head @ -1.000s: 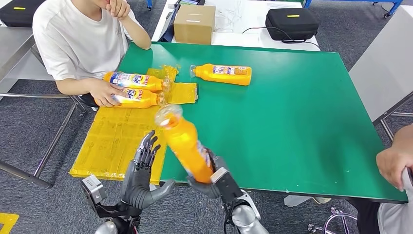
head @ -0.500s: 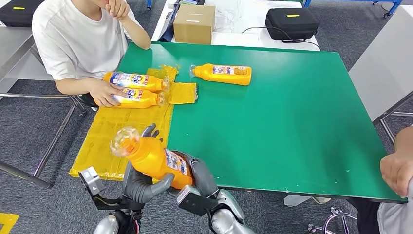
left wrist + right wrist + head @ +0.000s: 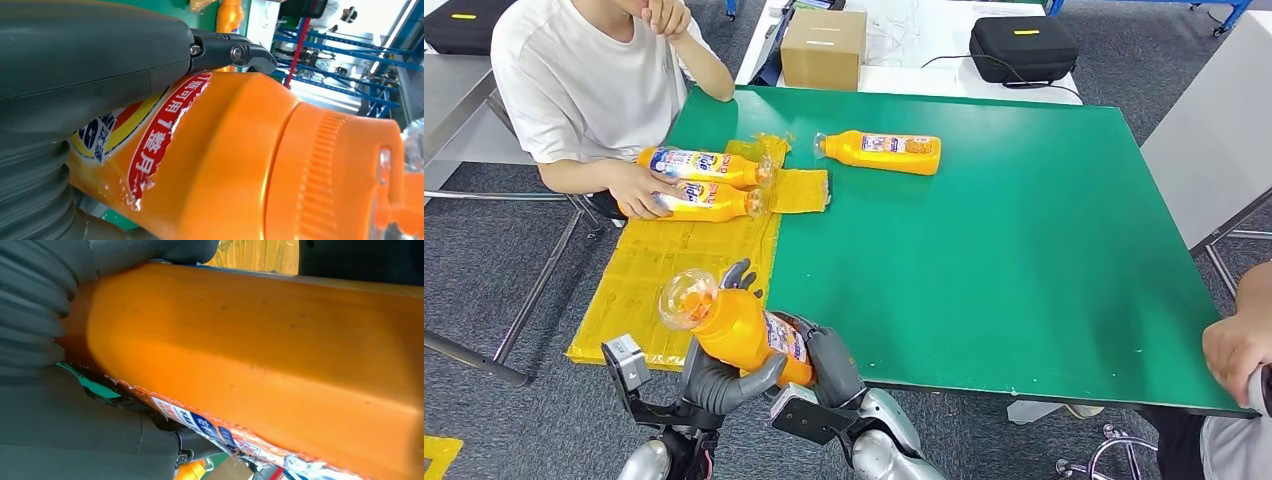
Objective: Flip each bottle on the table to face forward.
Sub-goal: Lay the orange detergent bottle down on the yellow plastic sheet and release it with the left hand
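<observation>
I hold one orange bottle (image 3: 739, 328) off the near table (image 3: 1024, 250) edge, right hand (image 3: 829, 362) wrapped round it, left hand open against it, mid-flip; three bottles (image 3: 879, 150) lie farther back, one plainly awaiting turning

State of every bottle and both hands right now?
held bottle: off the table, tilted, label showing
left hand: open against held bottle from below
right hand: grips its base end
lone bottle: lying on green table
two bottles: lying, a person's hand on them
</observation>
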`<state>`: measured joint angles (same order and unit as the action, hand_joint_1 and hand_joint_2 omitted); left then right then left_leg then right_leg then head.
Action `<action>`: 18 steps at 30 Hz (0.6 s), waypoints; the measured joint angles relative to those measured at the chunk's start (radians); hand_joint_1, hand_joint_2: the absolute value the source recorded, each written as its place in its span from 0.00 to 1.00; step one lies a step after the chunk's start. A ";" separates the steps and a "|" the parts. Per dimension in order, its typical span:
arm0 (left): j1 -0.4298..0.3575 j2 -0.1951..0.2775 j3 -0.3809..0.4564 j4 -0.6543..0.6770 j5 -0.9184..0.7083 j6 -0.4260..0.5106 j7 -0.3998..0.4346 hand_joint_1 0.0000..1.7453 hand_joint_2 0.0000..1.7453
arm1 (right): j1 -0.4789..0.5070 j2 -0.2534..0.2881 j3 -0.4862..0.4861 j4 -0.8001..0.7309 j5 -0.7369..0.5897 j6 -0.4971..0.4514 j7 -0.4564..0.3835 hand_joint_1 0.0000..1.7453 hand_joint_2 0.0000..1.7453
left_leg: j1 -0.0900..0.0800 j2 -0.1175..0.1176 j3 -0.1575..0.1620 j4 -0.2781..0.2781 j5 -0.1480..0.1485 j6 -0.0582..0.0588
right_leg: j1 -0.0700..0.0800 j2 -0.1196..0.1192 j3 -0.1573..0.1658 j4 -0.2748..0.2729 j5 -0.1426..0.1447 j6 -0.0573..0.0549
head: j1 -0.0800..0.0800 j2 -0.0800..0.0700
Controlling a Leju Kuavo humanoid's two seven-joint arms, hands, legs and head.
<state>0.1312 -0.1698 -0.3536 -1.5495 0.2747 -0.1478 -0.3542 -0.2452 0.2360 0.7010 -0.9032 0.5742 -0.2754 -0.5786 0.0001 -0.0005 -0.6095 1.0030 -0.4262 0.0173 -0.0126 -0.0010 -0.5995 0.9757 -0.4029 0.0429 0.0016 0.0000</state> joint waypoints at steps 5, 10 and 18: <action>-0.001 0.000 0.000 0.011 0.013 -0.003 0.004 1.00 1.00 | -0.006 0.000 0.005 0.015 -0.006 0.010 0.004 1.00 1.00 | 0.000 0.000 0.000 0.000 0.000 0.000 | 0.000 0.000 0.000 0.000 0.000 0.000 | 0.000 0.000; -0.002 0.004 0.009 0.017 0.016 -0.020 -0.001 1.00 1.00 | -0.027 0.005 0.006 0.045 -0.031 0.056 0.020 0.63 1.00 | 0.000 0.000 0.000 0.000 0.000 0.000 | 0.000 0.000 0.000 0.000 0.000 0.000 | 0.000 0.000; -0.019 0.004 0.020 0.027 0.020 -0.021 0.018 1.00 1.00 | -0.040 0.020 0.006 0.073 -0.029 0.019 0.047 0.00 0.00 | 0.000 0.000 0.000 0.000 0.000 0.000 | 0.000 0.000 0.000 0.000 0.000 0.000 | 0.000 0.000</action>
<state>0.1122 -0.1656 -0.3341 -1.5229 0.2945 -0.1685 -0.3366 -0.2847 0.2557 0.7066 -0.8305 0.5450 -0.2563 -0.5316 0.0001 -0.0006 -0.6096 1.0030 -0.4261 0.0173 -0.0126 -0.0010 -0.5997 0.9758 -0.4029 0.0429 0.0017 0.0000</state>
